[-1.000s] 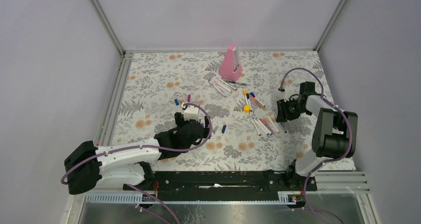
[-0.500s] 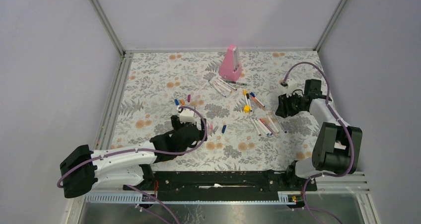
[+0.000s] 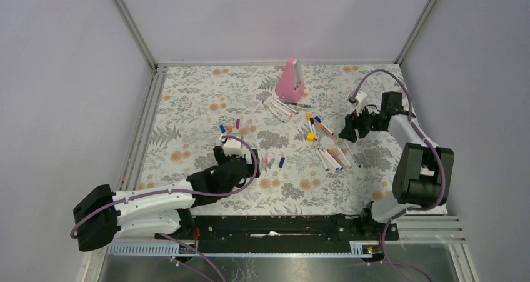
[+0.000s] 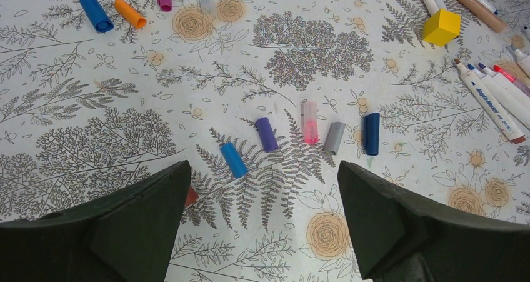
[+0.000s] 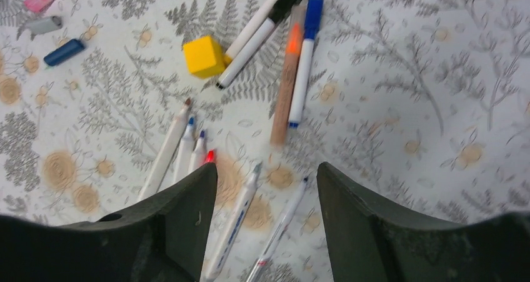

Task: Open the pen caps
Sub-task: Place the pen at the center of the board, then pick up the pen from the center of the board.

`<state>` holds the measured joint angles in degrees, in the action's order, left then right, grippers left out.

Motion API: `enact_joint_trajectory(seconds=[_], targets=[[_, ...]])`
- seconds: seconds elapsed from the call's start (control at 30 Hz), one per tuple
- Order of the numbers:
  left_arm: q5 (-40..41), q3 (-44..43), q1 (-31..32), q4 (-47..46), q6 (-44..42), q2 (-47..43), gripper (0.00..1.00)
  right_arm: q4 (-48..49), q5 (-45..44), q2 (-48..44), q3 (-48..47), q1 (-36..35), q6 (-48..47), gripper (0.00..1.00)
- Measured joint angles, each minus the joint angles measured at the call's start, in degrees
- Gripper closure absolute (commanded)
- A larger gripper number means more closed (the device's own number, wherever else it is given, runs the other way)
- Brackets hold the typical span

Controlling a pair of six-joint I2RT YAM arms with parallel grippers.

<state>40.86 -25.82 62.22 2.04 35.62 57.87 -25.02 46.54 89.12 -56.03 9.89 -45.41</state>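
Observation:
Loose pen caps lie on the floral mat [image 3: 187,107]. In the left wrist view a blue cap [image 4: 234,159], purple cap [image 4: 267,134], pink cap [image 4: 310,122], grey cap [image 4: 334,137] and dark blue cap [image 4: 371,133] lie just ahead of my open, empty left gripper [image 4: 262,176]. A red cap [image 4: 190,196] peeks from behind its left finger. More caps, blue [image 4: 97,13] and orange [image 4: 130,13], lie farther off. My right gripper [image 5: 265,176] is open and empty above uncapped white pens [image 5: 240,219]. Capped pens [image 5: 303,57] lie ahead of it. From above, the left gripper [image 3: 253,162] is mid-mat and the right gripper [image 3: 345,133] is right of the pens.
A yellow cube [image 5: 205,55] sits among the pens, also seen from above [image 3: 310,136]. A tall pink wedge [image 3: 291,79] stands at the back with more pens [image 3: 281,107] before it. Metal frame posts and grey walls bound the mat.
My left gripper has barely moved, still just behind the caps. My right gripper has swung toward the far side, at the right edge of the pen cluster.

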Motion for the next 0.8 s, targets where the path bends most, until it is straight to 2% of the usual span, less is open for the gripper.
enact_joint_trajectory(seconds=[0.4, 0.63, 0.8], targets=[[0.2, 1.1, 0.0, -2.2, 0.4, 0.9, 0.01, -3.3, -12.8, 17.9, -18.9, -10.5, 3.0, 0.37], [0.3, 1.2, 0.0, -2.8, 0.4, 1.8, 0.01, -4.6, -18.2, 22.4, -21.0, -13.6, 5.1, 0.41], [-0.3, 1.0, -0.1, -3.5, -0.5, 5.9, 0.01, -4.7, -20.0, 22.9, -21.0, -13.6, 6.5, 0.42]])
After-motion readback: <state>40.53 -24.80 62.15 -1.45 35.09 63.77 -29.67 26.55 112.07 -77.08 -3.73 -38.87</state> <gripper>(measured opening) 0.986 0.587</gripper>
